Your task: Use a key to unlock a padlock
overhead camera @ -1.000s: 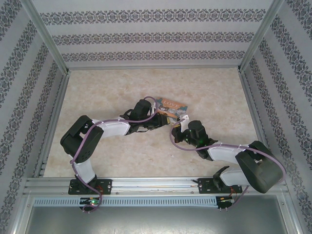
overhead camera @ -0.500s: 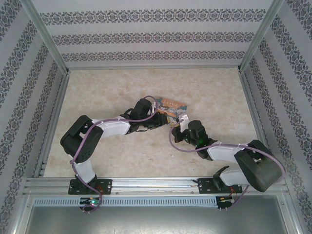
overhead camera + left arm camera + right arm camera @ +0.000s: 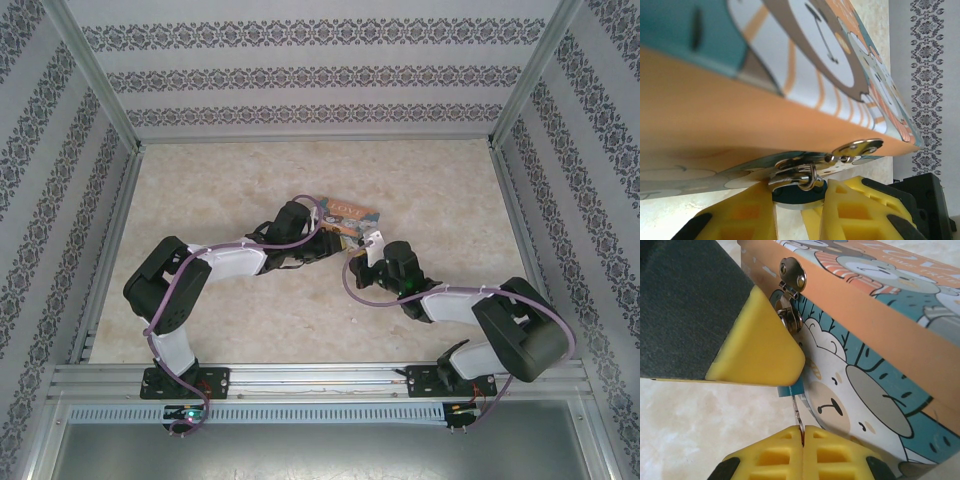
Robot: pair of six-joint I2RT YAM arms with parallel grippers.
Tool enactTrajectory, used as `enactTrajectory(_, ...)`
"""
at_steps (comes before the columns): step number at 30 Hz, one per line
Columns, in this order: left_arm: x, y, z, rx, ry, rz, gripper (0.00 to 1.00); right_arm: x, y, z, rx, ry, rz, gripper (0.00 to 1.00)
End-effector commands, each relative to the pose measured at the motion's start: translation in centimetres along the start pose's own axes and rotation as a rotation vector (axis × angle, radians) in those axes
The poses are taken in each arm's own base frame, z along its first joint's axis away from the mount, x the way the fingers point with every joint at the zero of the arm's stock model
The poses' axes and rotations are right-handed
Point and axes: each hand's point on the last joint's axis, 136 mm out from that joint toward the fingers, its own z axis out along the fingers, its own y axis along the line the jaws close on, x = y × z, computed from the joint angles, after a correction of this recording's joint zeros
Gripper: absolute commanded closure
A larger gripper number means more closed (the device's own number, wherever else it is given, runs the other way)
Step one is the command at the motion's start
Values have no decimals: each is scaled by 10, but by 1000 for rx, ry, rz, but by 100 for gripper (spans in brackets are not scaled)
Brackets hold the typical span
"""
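Observation:
The padlock (image 3: 799, 194), a tiny blue-teal body with a silver shackle (image 3: 811, 180), hangs from the hasp of the orange cartoon tin box (image 3: 740, 100). My left gripper (image 3: 800, 200) is shut on the padlock's body, a yellow finger (image 3: 740, 215) on each side. In the right wrist view the padlock (image 3: 791, 389) peeks out below the left gripper's yellow finger (image 3: 757, 347). My right gripper (image 3: 802, 432) is shut on the key (image 3: 798, 416), a thin metal sliver that points up, its tip at the padlock's lower end. Both grippers (image 3: 352, 243) meet at the box's near side.
The tin box (image 3: 348, 213) lies mid-table on the pale marbled surface (image 3: 220, 190). Its hasp plate (image 3: 792, 272) is riveted to the lid's edge. Patterned walls and metal frame rails (image 3: 110, 250) enclose the table on three sides.
The right arm has edged forward and left, which brings its gripper and the key closer to the padlock at the box. The left arm has stayed put.

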Motion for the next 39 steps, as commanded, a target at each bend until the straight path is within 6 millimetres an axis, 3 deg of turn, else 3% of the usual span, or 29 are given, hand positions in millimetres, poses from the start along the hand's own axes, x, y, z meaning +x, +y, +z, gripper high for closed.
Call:
enactTrajectory(1, 9, -29, -4, 83, 47, 58, 80, -70, 14, -2, -80, -214, -30, 100)
enactTrajectory(28, 12, -26, 0, 79, 67, 55, 80, -94, 11, 13, -201, -260, 77, 100)
enactTrajectory(32, 12, -24, 0, 75, 65, 52, 80, -91, 10, 15, -191, -257, 83, 100)
enactTrajectory(39, 13, -11, 6, 77, 53, 15, 80, -68, 6, 22, -160, -209, 105, 100)
